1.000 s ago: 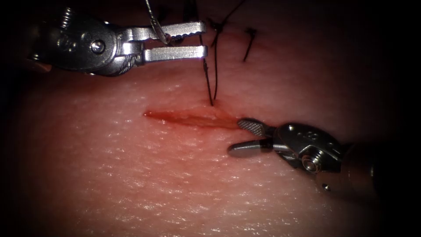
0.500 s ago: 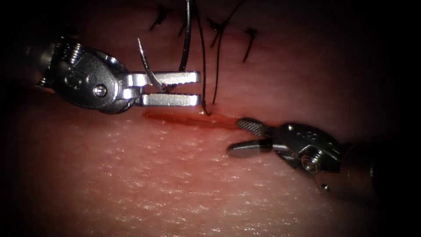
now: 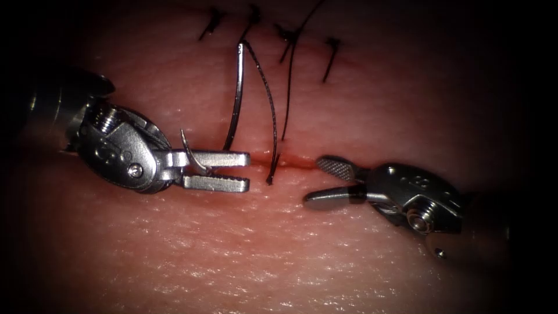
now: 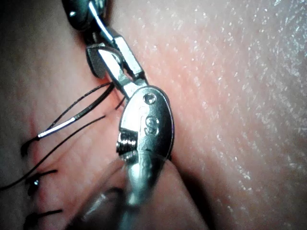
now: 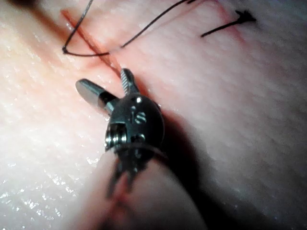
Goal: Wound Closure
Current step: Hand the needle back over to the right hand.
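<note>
Left tool has dropped from above the cut to its left end, clamped on the needle near the tip. Right tool: jaws apart, empty, at the cut's right end. Needle out of tissue, thread trailing. Cut unclosed; finished stitches beyond.

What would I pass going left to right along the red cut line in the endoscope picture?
Left arm's silver end effector gripping the curved steel needle → thin black thread entering the tissue → right arm's silver end effector, open, holding nothing.
</note>
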Controlling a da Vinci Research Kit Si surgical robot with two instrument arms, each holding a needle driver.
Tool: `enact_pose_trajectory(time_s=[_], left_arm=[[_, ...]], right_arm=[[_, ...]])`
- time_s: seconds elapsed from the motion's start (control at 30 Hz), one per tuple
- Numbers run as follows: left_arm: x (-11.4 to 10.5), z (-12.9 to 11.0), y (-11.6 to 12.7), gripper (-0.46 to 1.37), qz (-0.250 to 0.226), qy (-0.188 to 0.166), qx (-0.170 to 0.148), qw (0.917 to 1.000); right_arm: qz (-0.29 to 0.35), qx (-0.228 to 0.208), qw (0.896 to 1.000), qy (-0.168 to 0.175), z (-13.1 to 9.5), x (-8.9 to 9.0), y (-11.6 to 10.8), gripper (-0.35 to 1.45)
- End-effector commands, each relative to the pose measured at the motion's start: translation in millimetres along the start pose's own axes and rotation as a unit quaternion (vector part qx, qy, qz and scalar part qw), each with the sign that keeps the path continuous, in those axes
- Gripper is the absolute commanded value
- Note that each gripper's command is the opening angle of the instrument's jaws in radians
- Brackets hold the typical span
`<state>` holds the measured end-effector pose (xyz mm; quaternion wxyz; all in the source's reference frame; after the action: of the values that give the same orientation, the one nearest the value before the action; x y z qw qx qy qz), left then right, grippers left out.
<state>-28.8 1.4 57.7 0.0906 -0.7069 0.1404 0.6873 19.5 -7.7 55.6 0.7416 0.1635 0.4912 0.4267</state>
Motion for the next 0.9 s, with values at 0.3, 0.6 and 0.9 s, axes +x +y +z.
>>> enact_pose_trajectory(time_s=[0.3,0.6,0.9], left_arm=[[-1.5,-0.7,0.9,-0.35,0.078,-0.063,-0.003,0.9950],[-2.7,-1.0,1.9,-0.35,0.107,-0.117,-0.047,0.9862],[-3.5,-1.8,2.5,-0.35,0.110,-0.118,-0.058,0.9852]], right_arm=[[0.011,0.013,1.000,0.022,-1.1,1.8,-0.4,1.19],[-0.007,0.017,1.000,0.023,-1.3,1.8,-0.6,1.20],[-0.021,0.020,0.999,0.023,-1.6,1.8,-0.8,1.18]])
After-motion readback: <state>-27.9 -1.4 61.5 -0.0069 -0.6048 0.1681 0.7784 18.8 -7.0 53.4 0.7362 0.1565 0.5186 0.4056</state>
